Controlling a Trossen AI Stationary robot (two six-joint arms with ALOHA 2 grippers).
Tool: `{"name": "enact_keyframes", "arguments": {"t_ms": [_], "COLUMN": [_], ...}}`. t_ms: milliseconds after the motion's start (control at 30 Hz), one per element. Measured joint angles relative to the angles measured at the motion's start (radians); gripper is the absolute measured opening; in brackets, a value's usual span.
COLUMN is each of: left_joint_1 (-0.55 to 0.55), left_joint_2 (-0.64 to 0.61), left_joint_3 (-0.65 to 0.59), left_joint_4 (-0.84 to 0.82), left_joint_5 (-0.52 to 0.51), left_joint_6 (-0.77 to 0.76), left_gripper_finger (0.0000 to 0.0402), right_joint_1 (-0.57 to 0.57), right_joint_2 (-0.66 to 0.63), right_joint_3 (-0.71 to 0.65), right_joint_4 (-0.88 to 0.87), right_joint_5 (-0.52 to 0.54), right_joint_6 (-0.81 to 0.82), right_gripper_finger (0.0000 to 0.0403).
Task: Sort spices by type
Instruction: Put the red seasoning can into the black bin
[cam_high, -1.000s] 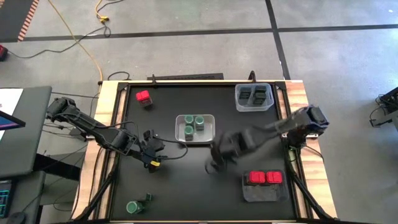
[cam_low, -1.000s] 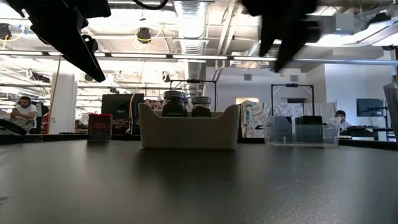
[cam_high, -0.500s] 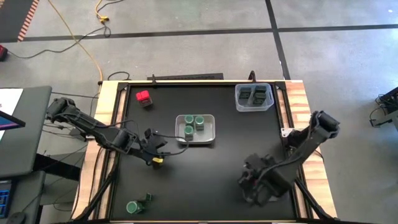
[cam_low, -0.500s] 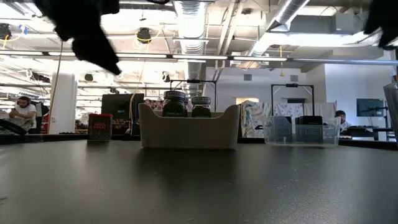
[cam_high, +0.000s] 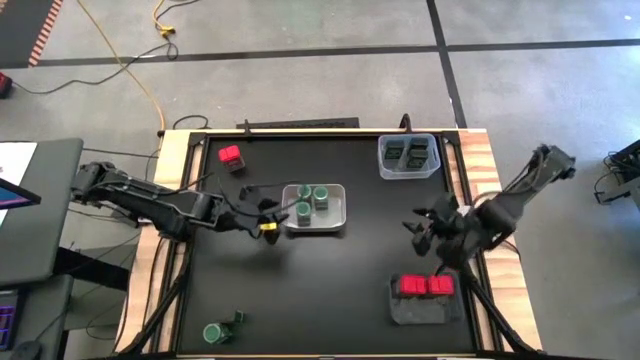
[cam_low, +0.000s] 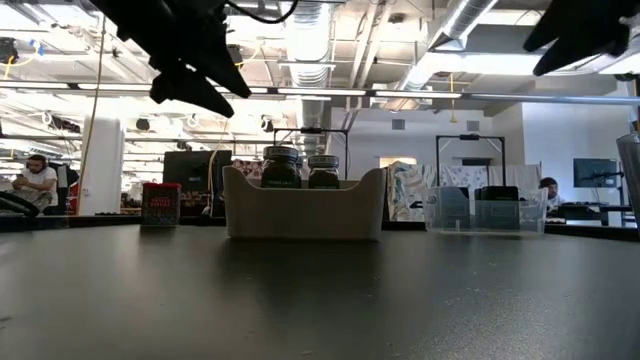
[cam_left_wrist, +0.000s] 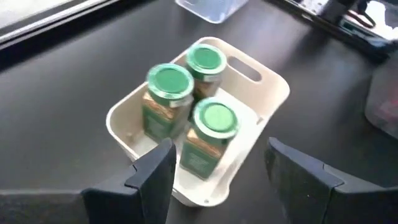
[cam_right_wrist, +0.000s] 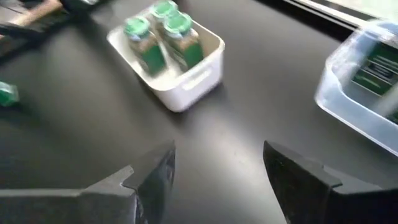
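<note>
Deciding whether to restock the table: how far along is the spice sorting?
Done: three green-lidded jars in the white tray, two red boxes in the grey tray, dark tins in the clear bin. Both hands, left and right, are empty. Left: one red box, loose jars.

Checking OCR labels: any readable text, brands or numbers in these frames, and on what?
No text is readable.
Jar labels: print too blurred to read.
Red box: pale marks, too small to read.
Tins in the clear tray: label lines blurred.
Red boxes in the grey tray: nothing legible from above.
</note>
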Motion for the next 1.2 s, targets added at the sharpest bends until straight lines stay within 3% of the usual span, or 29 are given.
{"name": "enact_keyframes", "arguments": {"t_ms": [200, 367, 567, 867, 1000, 1200], "left_joint_1": [0.068, 0.182, 0.435, 0.868, 0.984, 1.037], "left_joint_2": [0.0, 0.0, 0.0, 0.007, 0.007, 0.006], "left_joint_3": [0.0, 0.019, 0.12, 0.21, 0.21, 0.21], "left_joint_4": [0.002, -0.039, -0.207, -0.431, -0.473, -0.493], "left_joint_5": [0.011, 0.074, 0.225, 0.492, 0.5, 0.49], "left_joint_6": [-0.006, 0.094, 0.226, 0.401, 0.465, 0.4], "left_gripper_finger": [0.0231, 0.0231, 0.0231, 0.0231, 0.0231, 0.0231], "right_joint_1": [-0.09, -0.169, -0.258, -0.348, -0.388, -0.419], "right_joint_2": [-0.191, -0.252, -0.248, -0.203, -0.176, -0.135], "right_joint_3": [-0.15, -0.201, -0.202, -0.202, -0.202, -0.202], "right_joint_4": [0.267, 0.351, 0.359, 0.424, 0.451, 0.486], "right_joint_5": [-0.003, -0.053, -0.132, -0.145, -0.147, -0.163], "right_joint_6": [-0.251, -0.339, -0.341, -0.331, -0.331, -0.3], "right_gripper_finger": [0.027, 0.027, 0.027, 0.027, 0.027, 0.027]}}
